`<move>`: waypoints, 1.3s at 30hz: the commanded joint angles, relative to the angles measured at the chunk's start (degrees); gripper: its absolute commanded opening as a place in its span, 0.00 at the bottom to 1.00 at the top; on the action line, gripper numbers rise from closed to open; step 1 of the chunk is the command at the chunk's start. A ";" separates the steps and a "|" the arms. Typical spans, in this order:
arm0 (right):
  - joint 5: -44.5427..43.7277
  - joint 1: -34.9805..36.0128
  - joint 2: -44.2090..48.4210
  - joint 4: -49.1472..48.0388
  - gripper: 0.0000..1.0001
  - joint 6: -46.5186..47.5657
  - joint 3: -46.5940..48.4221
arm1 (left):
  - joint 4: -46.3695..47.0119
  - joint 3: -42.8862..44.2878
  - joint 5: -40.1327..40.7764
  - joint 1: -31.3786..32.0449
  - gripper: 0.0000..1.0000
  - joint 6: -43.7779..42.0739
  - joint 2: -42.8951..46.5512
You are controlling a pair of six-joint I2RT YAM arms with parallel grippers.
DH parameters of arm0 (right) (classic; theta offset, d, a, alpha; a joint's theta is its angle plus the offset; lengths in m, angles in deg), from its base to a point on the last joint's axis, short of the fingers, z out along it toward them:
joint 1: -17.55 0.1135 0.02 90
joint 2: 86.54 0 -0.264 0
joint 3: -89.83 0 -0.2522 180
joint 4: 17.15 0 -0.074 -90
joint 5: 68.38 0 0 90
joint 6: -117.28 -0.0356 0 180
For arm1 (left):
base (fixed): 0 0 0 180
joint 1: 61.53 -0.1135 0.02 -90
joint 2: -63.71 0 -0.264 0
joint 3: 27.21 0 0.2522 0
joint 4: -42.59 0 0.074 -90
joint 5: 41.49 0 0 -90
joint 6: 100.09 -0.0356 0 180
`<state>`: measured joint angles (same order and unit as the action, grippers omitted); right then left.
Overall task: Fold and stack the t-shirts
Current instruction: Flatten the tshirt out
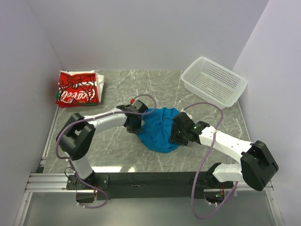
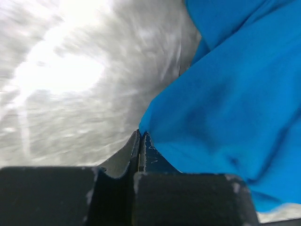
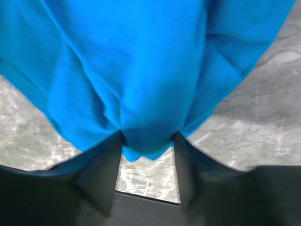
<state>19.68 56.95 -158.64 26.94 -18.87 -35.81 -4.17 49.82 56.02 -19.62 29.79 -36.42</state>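
The bright-blue t-shirt (image 1: 159, 128) lies crumpled mid-table. My left gripper (image 1: 135, 123) is at its left edge. In the left wrist view that gripper (image 2: 140, 134) is shut, and the blue t-shirt (image 2: 225, 103) is drawn to a point right at its tips. My right gripper (image 1: 175, 132) is at the shirt's right side. In the right wrist view it (image 3: 148, 136) stands open, with a hanging fold of the blue t-shirt (image 3: 141, 70) bulging between its fingers (image 3: 106, 165). The folded red-and-white t-shirt (image 1: 77, 88) with white lettering rests at the back left.
A white perforated basket (image 1: 214, 80) sits tilted at the back right corner. The marble tabletop (image 1: 113, 153) is walled in on three sides. The arms' black base rail (image 1: 150, 179) runs along the near edge.
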 commanded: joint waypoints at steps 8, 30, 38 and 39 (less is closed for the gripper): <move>-6.50 0.33 5.12 9.03 0.22 0.27 7.55 | -6.10 9.41 -1.36 -5.70 0.00 1.08 13.91; -22.85 -13.54 12.49 31.37 0.03 9.67 46.68 | -3.66 41.15 -34.48 -10.19 0.00 -4.72 19.89; -28.12 -25.15 19.44 35.76 0.06 14.07 36.41 | 7.93 34.05 -40.64 6.77 0.00 -1.13 15.76; -28.56 -25.85 20.84 35.68 0.08 13.98 33.96 | 9.86 33.16 -40.56 8.35 0.02 -0.60 15.59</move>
<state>-4.36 32.99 -140.30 59.95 -6.87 1.81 -2.05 85.88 19.87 -14.54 27.19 -19.88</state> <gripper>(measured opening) 0.080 0.019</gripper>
